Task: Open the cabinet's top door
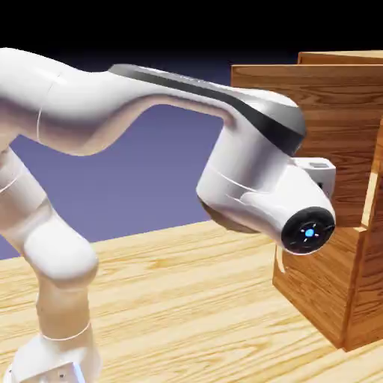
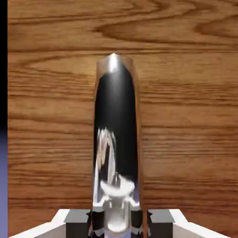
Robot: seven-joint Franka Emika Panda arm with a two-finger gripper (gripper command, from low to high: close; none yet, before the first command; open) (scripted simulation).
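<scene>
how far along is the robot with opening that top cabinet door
Done: the arm has reached the cabinet, and in the hand view the silver handle of the top door sits between the gripper fingertips. In hand: the grip on the handle looks made or nearly so; whether the pads press it can't be told. In the exterior view the top door looks pulled well out from the front. Left: little or none of the opening.

Rendered, sharp, no blur. Even bright light; top of exterior view fades black. Mirror glare on the handle [image 2: 116, 139]; soft shadow under arm [image 1: 149, 112].
</scene>
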